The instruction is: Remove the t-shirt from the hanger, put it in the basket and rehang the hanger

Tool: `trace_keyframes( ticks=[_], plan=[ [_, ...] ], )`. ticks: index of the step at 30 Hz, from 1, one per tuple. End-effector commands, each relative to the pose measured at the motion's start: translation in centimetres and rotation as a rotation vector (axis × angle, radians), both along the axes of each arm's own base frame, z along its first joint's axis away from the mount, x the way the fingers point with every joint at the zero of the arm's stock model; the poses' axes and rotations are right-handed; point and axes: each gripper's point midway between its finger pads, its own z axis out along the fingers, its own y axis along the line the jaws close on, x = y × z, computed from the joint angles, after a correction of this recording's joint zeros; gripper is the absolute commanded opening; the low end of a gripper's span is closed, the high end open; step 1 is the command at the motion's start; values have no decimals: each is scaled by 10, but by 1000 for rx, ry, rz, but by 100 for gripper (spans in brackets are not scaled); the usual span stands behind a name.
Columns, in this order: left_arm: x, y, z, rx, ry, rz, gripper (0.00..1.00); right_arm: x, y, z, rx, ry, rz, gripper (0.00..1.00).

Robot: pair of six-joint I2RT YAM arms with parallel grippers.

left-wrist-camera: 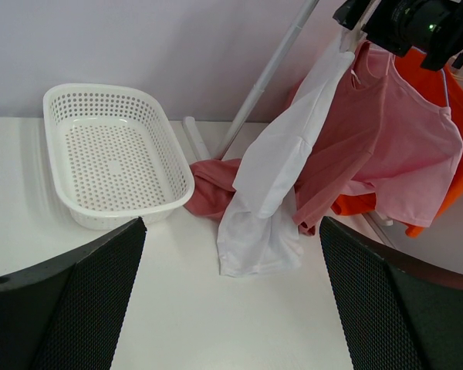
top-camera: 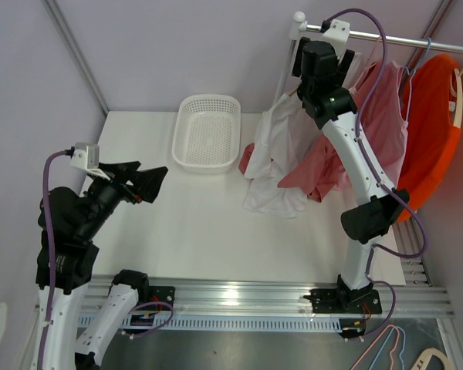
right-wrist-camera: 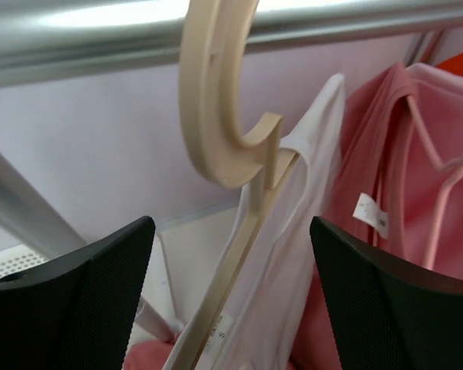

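White t-shirt (top-camera: 274, 193) trailing onto white table (top-camera: 201, 231), pale walls (top-camera: 177, 46)

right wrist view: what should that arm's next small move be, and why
Probably ease the right gripper forward slightly and close on the cream hanger just below its hook. Its jaws stand open on either side of the hanger's neck with nothing gripped, and the white t-shirt hangs from it under the rail.
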Motion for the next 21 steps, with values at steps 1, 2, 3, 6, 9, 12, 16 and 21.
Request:
trace_keyframes(
  ticks=[1,2,3,6,9,12,16,21],
  plan=[
    [3,-4,1,13,-14,-21,100,-5,-14,39,-7,-108,-81,85],
    [4,-4,-1,13,-11,-21,99,-6,-15,45,-8,-119,-84,85],
    [4,-4,-1,13,-11,-21,99,-6,-16,44,-11,-108,-87,85],
    [4,-3,-2,18,-10,-18,100,-3,-15,43,-5,-106,-86,62],
    [4,-2,-3,21,-7,-12,99,-3,-13,43,10,-107,-68,69],
    [4,-3,-3,22,-4,-15,99,-1,-14,39,15,-97,-69,75],
    [4,-2,-5,26,-2,-13,100,2,-19,35,4,-89,-87,77],
    [3,-2,-6,27,0,-10,99,11,-29,26,-10,-75,-122,74]
  ],
)
